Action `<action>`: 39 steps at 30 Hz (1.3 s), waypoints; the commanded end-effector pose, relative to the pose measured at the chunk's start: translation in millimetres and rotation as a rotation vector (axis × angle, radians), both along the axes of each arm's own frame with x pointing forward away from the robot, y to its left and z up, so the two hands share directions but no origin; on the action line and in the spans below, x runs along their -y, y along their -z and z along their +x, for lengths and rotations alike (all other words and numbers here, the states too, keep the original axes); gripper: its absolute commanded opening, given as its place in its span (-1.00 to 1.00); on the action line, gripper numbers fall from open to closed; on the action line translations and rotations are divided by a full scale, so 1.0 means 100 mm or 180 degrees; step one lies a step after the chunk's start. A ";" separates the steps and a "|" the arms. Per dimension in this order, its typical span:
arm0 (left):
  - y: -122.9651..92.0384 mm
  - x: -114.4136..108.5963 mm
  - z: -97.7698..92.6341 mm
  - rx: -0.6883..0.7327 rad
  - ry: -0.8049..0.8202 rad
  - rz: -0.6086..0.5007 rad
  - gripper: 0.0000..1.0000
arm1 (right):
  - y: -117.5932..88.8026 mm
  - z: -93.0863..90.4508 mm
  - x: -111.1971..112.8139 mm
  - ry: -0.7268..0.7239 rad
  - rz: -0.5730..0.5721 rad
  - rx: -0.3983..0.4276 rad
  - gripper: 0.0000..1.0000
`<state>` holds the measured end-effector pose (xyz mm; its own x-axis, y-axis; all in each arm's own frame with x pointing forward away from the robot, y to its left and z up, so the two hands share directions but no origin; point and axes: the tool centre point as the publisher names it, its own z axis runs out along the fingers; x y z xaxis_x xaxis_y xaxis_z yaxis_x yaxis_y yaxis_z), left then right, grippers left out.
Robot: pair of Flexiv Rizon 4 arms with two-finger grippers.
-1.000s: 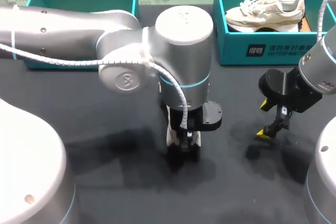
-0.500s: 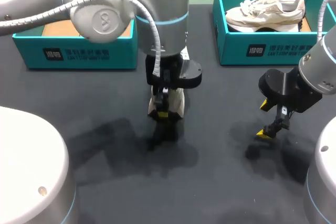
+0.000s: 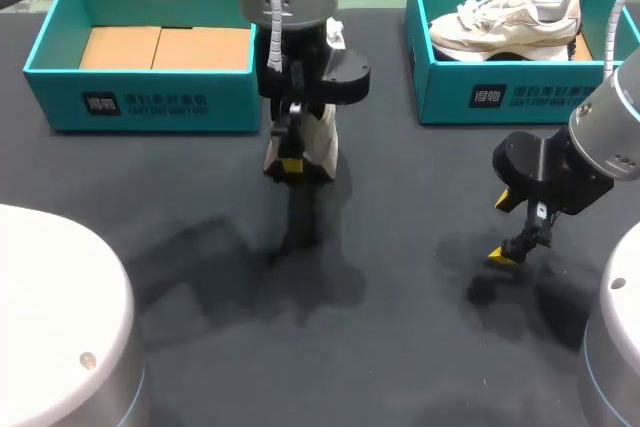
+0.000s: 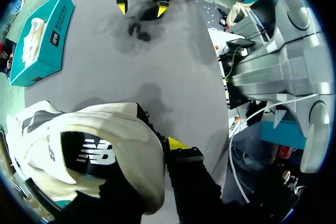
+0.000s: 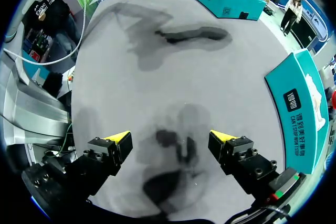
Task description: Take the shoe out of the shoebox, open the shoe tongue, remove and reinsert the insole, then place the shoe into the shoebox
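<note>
My left gripper (image 3: pixel 292 161) is shut on a cream and white shoe (image 3: pixel 312 139), which hangs above the table by the near right corner of the left teal shoebox (image 3: pixel 140 102). In the left wrist view the shoe (image 4: pixel 100 145) fills the space at the gripper (image 4: pixel 149 163), and one yellow fingertip (image 4: pixel 176 143) shows against its side. Brown cardboard (image 3: pixel 165 47) lies inside that box. My right gripper (image 3: pixel 515 240) stands open low over the table at the right, nothing between its fingers (image 5: pixel 119 139).
A second teal shoebox (image 3: pixel 500 97) at the back right holds another cream shoe (image 3: pixel 505 19); it also shows in the left wrist view (image 4: pixel 47 51) and the right wrist view (image 5: pixel 296 114). Dark table (image 3: pixel 400 347) spreads between the arms.
My left arm has carried the shoe away from the table's middle, farther back and left toward the left shoebox. The right arm has not moved.
</note>
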<state>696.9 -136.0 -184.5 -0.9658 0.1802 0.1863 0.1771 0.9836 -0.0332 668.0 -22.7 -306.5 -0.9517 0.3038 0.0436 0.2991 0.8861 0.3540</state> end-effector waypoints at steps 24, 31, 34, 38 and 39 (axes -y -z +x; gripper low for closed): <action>-0.56 -1.35 1.00 -0.0162 -0.0231 -0.0193 -1.00 | 0.00 -0.01 0.00 0.0005 -0.0006 0.0006 1.00; -0.67 -1.64 1.46 -0.0187 -0.0237 -0.0078 -1.00 | 0.00 -0.01 0.00 0.0005 -0.0006 0.0006 1.00; -0.67 -1.64 1.46 -0.0187 -0.0237 -0.0078 -1.00 | 0.00 -0.01 0.00 0.0005 -0.0006 0.0006 1.00; -0.67 -1.64 1.46 -0.0187 -0.0237 -0.0078 -1.00 | 0.00 -0.01 0.00 0.0005 -0.0006 0.0006 1.00; -0.67 -1.64 1.46 -0.0187 -0.0237 -0.0078 -1.00 | 0.00 -0.01 0.00 0.0005 -0.0006 0.0006 1.00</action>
<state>842.6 29.4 -119.6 -0.9641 0.1134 0.2400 0.0994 0.9926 -0.0697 668.0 -22.7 -306.5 -0.9517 0.3038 0.0436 0.2991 0.8861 0.3540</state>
